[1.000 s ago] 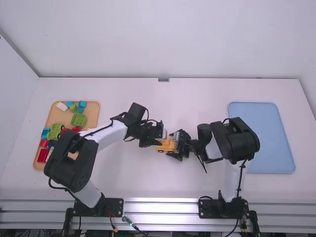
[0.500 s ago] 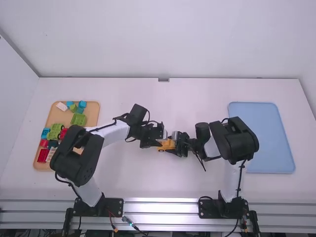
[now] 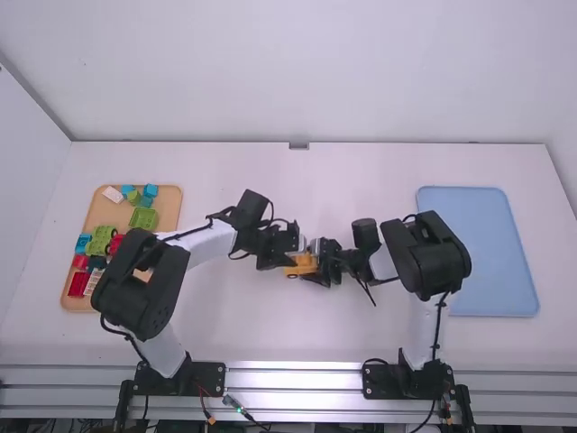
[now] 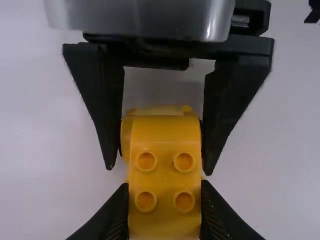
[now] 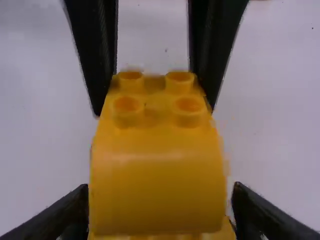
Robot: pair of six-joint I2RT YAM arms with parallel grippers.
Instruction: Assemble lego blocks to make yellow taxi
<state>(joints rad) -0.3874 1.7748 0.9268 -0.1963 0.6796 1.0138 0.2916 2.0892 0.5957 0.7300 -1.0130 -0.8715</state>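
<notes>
My left fingers (image 4: 215, 220) clench the yellow taxi (image 4: 165, 175), my right fingers open around it; likely mid-joining, I should next press evenly

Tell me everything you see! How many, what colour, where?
Table: 1, white, beneath everything
Tan tray: 1, tan, table's left
Blue tray: 1, light blue, table's right
Red blocks: several, red, tan tray
Green blocks: several, green, tan tray
Blue blocks: several, blue, tan tray
White blocks: about 2, white, tan tray
Yellow build: 1, yellow, between claws
Left claw: 1, black, gripping build
Right claw: 1, black, open around build
Arms: 2, white and black, bases nearest camera
</notes>
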